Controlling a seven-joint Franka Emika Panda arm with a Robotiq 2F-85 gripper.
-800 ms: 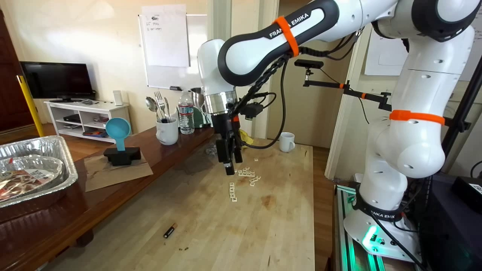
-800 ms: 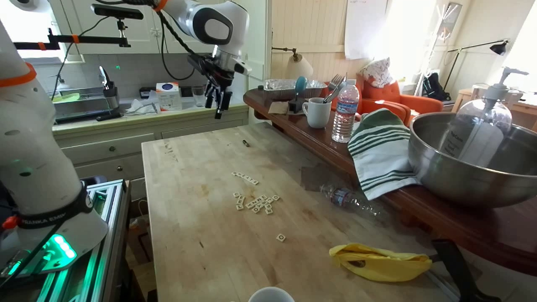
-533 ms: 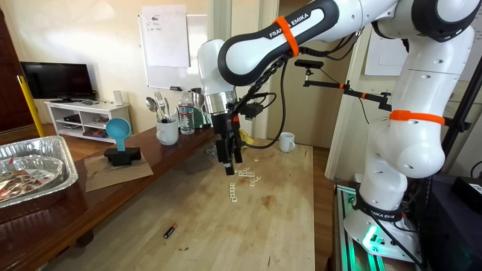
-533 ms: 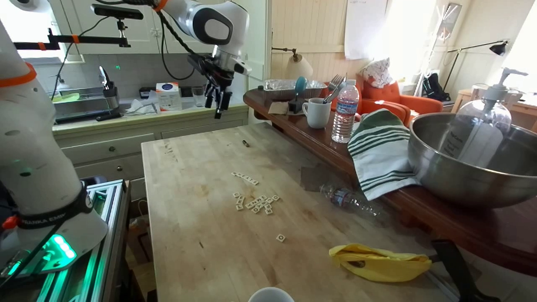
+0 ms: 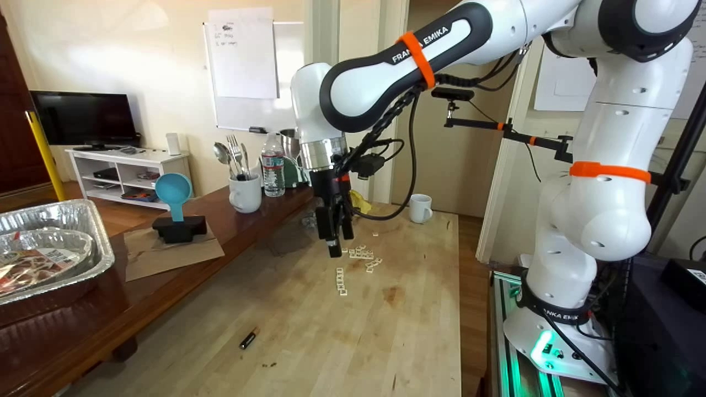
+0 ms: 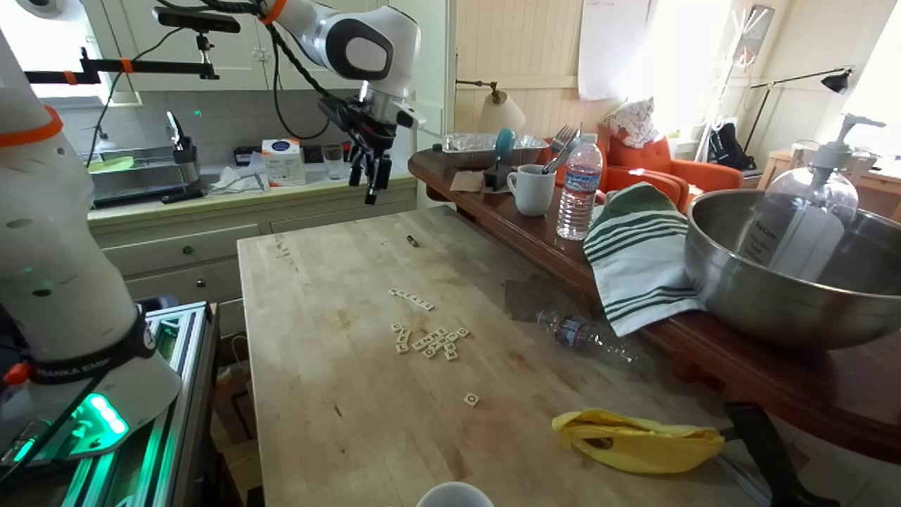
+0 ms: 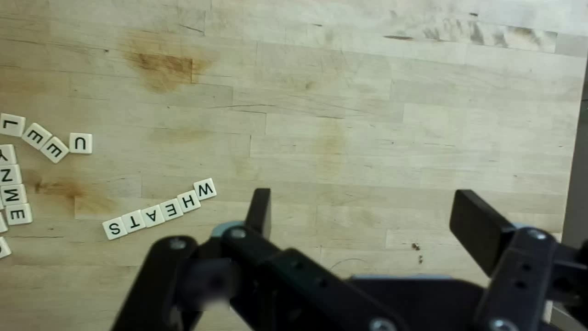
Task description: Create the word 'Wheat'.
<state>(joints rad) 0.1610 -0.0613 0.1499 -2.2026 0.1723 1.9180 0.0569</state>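
White letter tiles lie in a row on the wooden table (image 7: 330,82), reading W-H-E-A-T-S in the wrist view. The word 'Wheat' (image 7: 152,216) is followed there by an S tile (image 7: 115,228) touching the T. The W tile (image 7: 205,189) is stepped a little out of line. In both exterior views the row (image 5: 341,280) shows small and pale (image 6: 410,299). My gripper (image 7: 363,202) is open, with bare table visible between its fingers. Seen in both exterior views, the gripper (image 5: 341,246) hangs well above the table, apart from the tiles.
Loose tiles (image 7: 81,143) lie beside the row, and one lone tile (image 6: 471,399) farther off. A battery (image 5: 249,338), a white mug (image 5: 420,208), a fallen bottle (image 6: 574,331) and a yellow bag (image 6: 637,440) are on the table. A raised brown ledge (image 5: 237,223) runs along one side.
The arm has dipped slightly, and the gripper sits a little lower than before. The tiles have not moved, and the jaws look unchanged.
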